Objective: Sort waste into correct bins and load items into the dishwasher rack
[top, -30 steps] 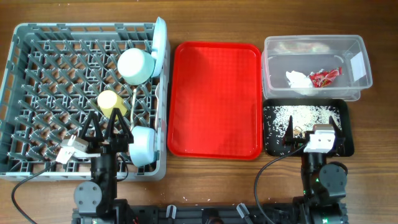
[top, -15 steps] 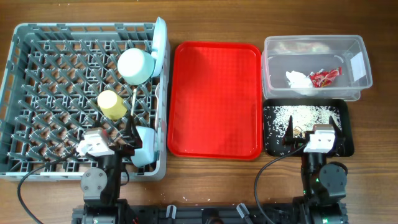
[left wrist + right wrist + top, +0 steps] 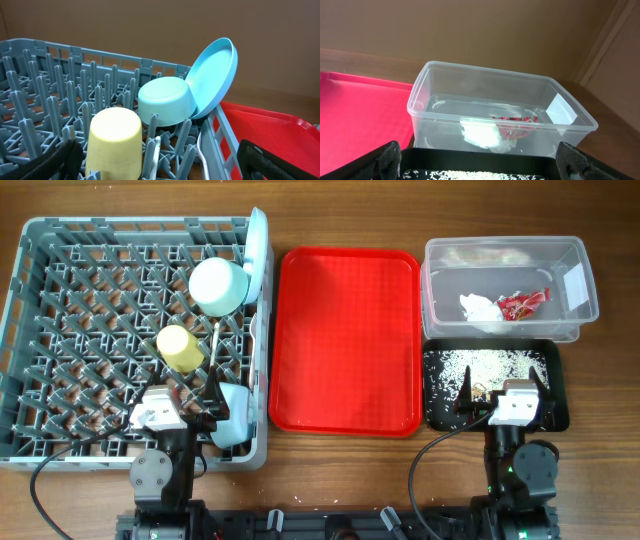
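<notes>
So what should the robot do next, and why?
Probably park both arms: the plate, bowl and cup sit in the rack, napkin and wrapper in the tub, rice in the black tray, the red tray is bare, and left gripper and right gripper are open, empty.

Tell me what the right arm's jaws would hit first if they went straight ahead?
Probably the near wall of the clear tub, passing over the black tray; depth is hard to judge.
</notes>
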